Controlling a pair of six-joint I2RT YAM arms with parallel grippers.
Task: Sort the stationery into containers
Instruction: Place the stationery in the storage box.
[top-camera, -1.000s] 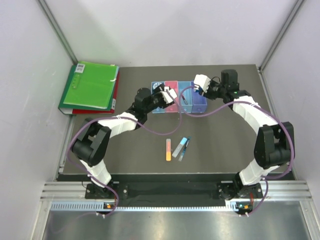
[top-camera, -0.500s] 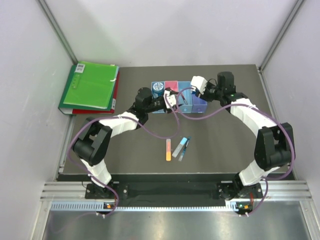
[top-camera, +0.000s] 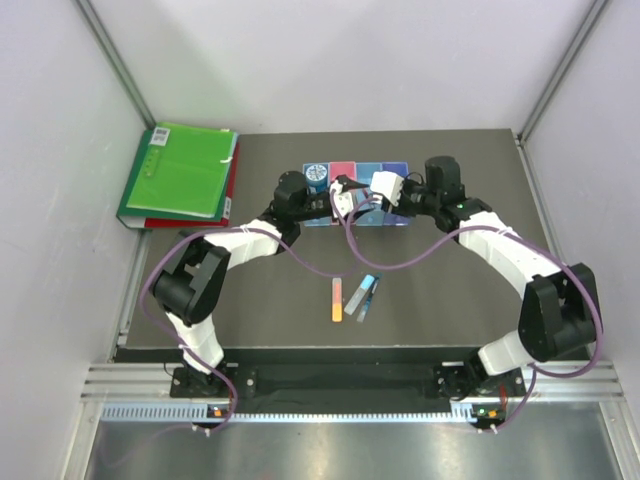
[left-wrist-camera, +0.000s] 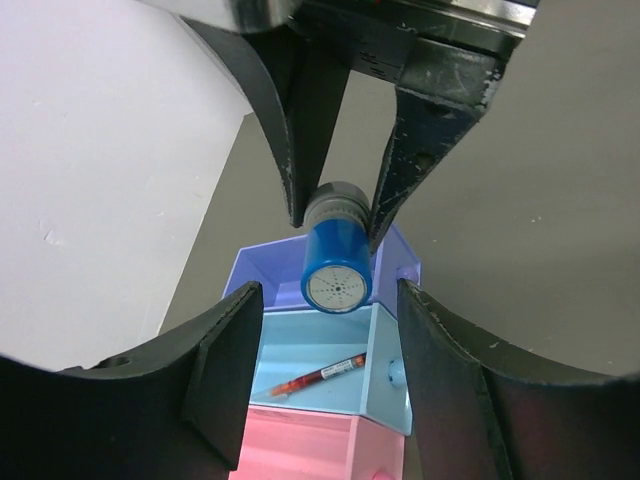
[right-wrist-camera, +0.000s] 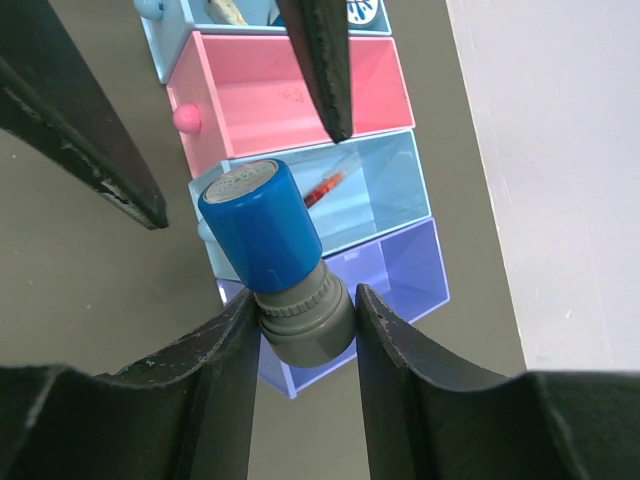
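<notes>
My right gripper (right-wrist-camera: 305, 320) is shut on the grey base of the blue-capped piece (right-wrist-camera: 262, 228) and holds it above the light blue bin (right-wrist-camera: 385, 195) and the purple bin (right-wrist-camera: 405, 270). My left gripper (left-wrist-camera: 325, 370) is open and empty, its fingers either side of and just short of the blue-capped piece (left-wrist-camera: 337, 268). A red pen (left-wrist-camera: 320, 375) lies in that light blue bin. The blue tape roll (top-camera: 316, 172) sits in the first bin of the row. The orange-pink stick (top-camera: 338, 298), grey stick (top-camera: 356, 296) and blue pen (top-camera: 369, 296) lie on the table.
The green folder (top-camera: 180, 172) lies at the back left on a red one. The pink bin (right-wrist-camera: 290, 90) holds nothing that I can see. Both grippers (top-camera: 345, 195) (top-camera: 385, 188) crowd over the bin row near the back wall.
My right gripper has moved left with the blue-capped piece, over the bins. My left gripper has shifted slightly right, facing it.
</notes>
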